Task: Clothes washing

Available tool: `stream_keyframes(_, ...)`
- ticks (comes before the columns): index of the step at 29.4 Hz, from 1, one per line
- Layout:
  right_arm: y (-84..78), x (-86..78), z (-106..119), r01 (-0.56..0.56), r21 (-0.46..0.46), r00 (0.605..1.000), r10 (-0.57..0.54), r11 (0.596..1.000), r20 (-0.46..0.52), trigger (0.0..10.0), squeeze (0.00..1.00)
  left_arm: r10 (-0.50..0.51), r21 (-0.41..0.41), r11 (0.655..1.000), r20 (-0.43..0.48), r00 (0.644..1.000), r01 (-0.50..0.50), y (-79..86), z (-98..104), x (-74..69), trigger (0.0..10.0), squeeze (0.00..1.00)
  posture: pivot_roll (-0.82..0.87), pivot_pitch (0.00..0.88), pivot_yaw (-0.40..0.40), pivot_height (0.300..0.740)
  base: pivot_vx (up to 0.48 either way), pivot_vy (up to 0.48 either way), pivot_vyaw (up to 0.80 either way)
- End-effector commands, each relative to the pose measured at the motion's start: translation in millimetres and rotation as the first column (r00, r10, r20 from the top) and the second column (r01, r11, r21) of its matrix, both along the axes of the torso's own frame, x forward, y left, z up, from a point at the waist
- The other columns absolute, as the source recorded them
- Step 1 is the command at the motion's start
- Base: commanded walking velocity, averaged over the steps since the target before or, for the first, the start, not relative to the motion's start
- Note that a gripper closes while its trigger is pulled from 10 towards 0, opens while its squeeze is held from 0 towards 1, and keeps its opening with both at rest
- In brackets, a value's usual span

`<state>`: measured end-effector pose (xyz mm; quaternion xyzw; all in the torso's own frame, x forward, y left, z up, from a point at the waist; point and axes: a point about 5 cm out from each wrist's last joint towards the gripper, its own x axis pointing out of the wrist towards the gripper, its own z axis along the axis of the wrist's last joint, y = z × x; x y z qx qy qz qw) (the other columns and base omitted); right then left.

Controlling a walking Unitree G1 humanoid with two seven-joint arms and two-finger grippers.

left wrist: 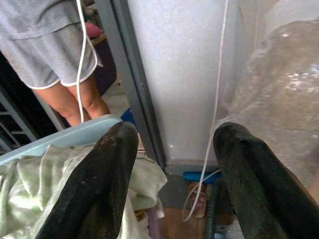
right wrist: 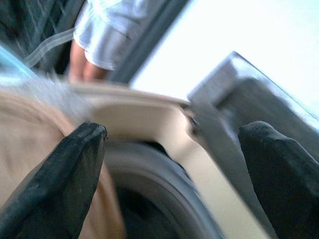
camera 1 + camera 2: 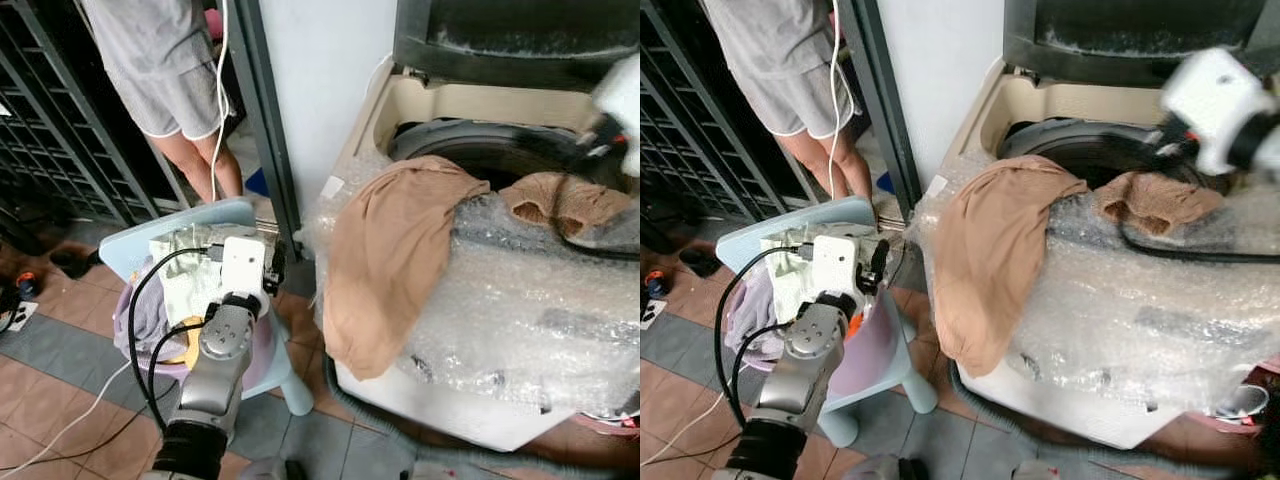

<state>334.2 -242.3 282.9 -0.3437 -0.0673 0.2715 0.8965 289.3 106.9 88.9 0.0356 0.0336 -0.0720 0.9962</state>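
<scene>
A top-loading washing machine (image 3: 500, 400) wrapped in bubble wrap stands on the right with its lid up and its drum (image 3: 500, 155) open. A tan garment (image 3: 385, 260) hangs over its front left corner, and a second tan piece (image 3: 560, 200) lies on the rim at the right. My left gripper (image 1: 172, 164) is open, hovering over a pale green cloth (image 3: 185, 265) in the basket (image 3: 150, 340). My right gripper (image 2: 174, 164) is open above the drum, blurred, with nothing between its fingers.
A person in grey shorts (image 3: 175, 95) stands at the back left beside a dark door frame (image 3: 262, 110). The basket rests on a light blue plastic chair (image 3: 200, 215). White cables (image 3: 60, 430) trail over the tiled floor. A metal grille (image 3: 50, 130) lines the left.
</scene>
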Motion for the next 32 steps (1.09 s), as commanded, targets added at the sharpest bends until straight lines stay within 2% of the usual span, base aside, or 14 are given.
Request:
stream_keyframes(1,27.1,1.9,-16.5,-0.009,0.038,1.000,0.009,0.999,0.000,10.0,0.00,0.023,0.010,1.000,0.006,1.000,-0.023,6.2,2.8,-0.2,10.0,0.00,-0.12,0.000,0.124,0.740,0.000,0.000,0.00)
stream_keyframes(4,49.6,-0.3,-40.7,-0.008,0.078,1.000,0.010,0.997,-0.018,10.0,0.00,0.020,0.008,1.000,0.007,1.000,-0.020,5.1,3.2,-2.0,10.0,0.00,-0.12,0.000,0.123,0.740,0.000,0.000,0.00)
stream_keyframes(6,63.2,-4.6,-56.6,-0.009,0.136,0.998,0.017,0.991,-0.058,10.0,0.00,0.020,0.006,1.000,0.006,1.000,-0.020,5.0,3.2,-2.9,10.0,0.00,-0.12,0.000,0.122,0.740,0.000,0.000,0.00)
stream_keyframes(7,71.2,-8.6,-67.9,-0.017,0.130,0.996,0.029,0.991,-0.087,10.0,0.00,0.020,0.005,1.000,0.005,1.000,-0.020,4.7,3.3,-3.5,10.0,0.00,-0.11,0.000,0.122,0.740,0.000,0.000,0.00)
stream_keyframes(8,71.2,-8.6,-67.9,-0.017,0.130,0.996,0.029,0.991,-0.087,10.0,0.00,0.020,0.005,1.000,0.005,1.000,-0.020,4.7,3.3,-3.5,10.0,0.00,-0.11,0.000,0.122,0.740,0.000,0.000,0.00)
stream_keyframes(9,79.2,-13.7,-81.7,-0.018,0.119,0.992,0.032,0.993,-0.119,10.0,0.00,0.019,0.003,1.000,0.003,1.000,-0.019,4.4,3.4,-4.7,10.0,0.00,-0.11,0.000,0.121,0.740,0.000,0.000,0.00)
stream_keyframes(10,79.2,-13.7,-81.7,-0.018,0.119,0.992,0.032,0.993,-0.119,10.0,0.00,0.019,0.003,1.000,0.003,1.000,-0.019,4.4,3.4,-4.7,10.0,0.00,-0.11,0.000,0.121,0.740,0.000,0.000,0.00)
stream_keyframes(12,80.0,-17.2,-98.0,0.047,0.107,0.980,-0.025,0.993,-0.196,10.0,0.00,0.013,0.000,1.000,-0.001,1.000,-0.013,4.0,3.2,-7.2,10.0,0.00,-0.11,0.000,0.121,0.740,0.000,0.000,0.00)
stream_keyframes(14,78.2,-18.6,-104.5,0.075,0.088,0.974,-0.054,0.993,-0.220,10.0,0.00,0.010,-0.001,1.000,-0.005,1.000,-0.010,3.8,2.9,-8.3,10.0,0.00,-0.11,0.000,0.118,0.740,0.000,0.000,0.00)
stream_keyframes(15,76.5,-20.3,-110.3,0.095,0.075,0.967,-0.074,0.993,-0.242,0.0,0.00,0.007,-0.002,1.000,-0.009,1.000,-0.007,3.5,2.2,-9.4,10.0,0.00,-0.11,0.000,0.118,0.740,0.000,0.000,0.00)
stream_keyframes(19,73.2,-27.2,-125.3,0.136,-0.047,0.961,-0.143,0.990,-0.238,0.0,0.00,-0.001,-0.004,1.000,-0.025,1.000,0.001,3.3,-0.2,-12.7,10.0,0.00,-0.11,0.000,0.119,0.740,0.000,0.000,0.00)
stream_keyframes(23,74.0,-27.3,-127.1,0.161,-0.048,0.956,-0.168,0.986,-0.240,0.0,0.00,0.006,0.000,1.000,-0.022,1.000,-0.006,5.6,2.8,-11.4,10.0,0.00,-0.10,0.000,0.122,0.740,0.000,0.000,0.00)
stream_keyframes(32,73.0,-28.0,-130.9,0.206,-0.007,0.944,-0.201,0.979,-0.262,0.0,0.00,0.009,0.006,1.000,-0.039,0.999,-0.009,7.3,-1.0,-17.9,10.0,0.00,-0.08,0.000,0.113,0.740,0.000,0.000,0.00)
